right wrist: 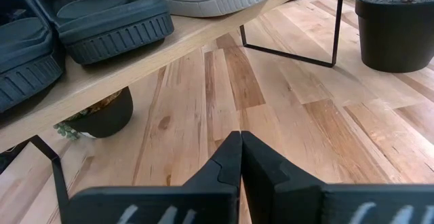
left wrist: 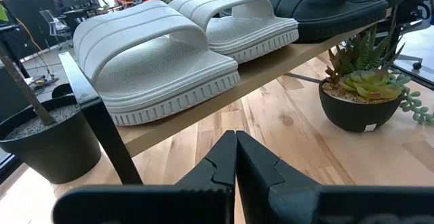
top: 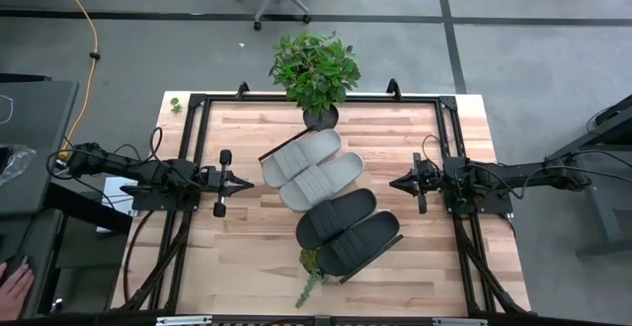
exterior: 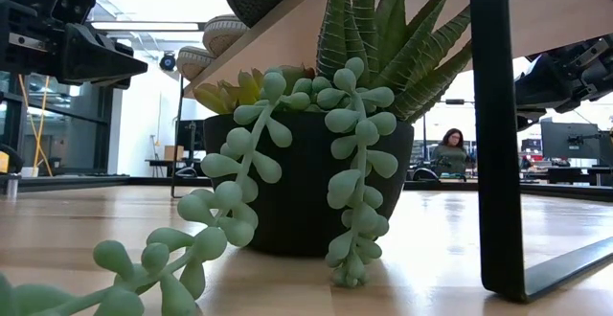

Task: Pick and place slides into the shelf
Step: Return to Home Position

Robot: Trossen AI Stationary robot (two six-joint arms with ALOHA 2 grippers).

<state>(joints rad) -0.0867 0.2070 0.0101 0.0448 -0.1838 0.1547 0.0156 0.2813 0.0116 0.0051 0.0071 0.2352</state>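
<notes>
Two light grey slides (top: pixel 300 156) (top: pixel 322 180) and two black slides (top: pixel 337 217) (top: pixel 357 242) lie side by side, soles down, on the shelf (left wrist: pixel 224 88), a light-wood board on thin dark legs that runs slantwise across the table's middle. In the left wrist view the grey pair (left wrist: pixel 146 54) is nearest; in the right wrist view, the black pair (right wrist: pixel 102 17). My left gripper (top: pixel 247 180) is shut at the table's left, short of the shelf. My right gripper (top: pixel 395 182) is shut at the table's right. Both touch nothing.
A leafy plant in a dark pot (top: pixel 316 69) stands at the shelf's far end. A dark bowl of succulents (left wrist: pixel 359 102) with trailing strands (top: pixel 311 282) stands under the shelf's near end. Bare tabletop (right wrist: pixel 271 102) lies between each gripper and the shelf.
</notes>
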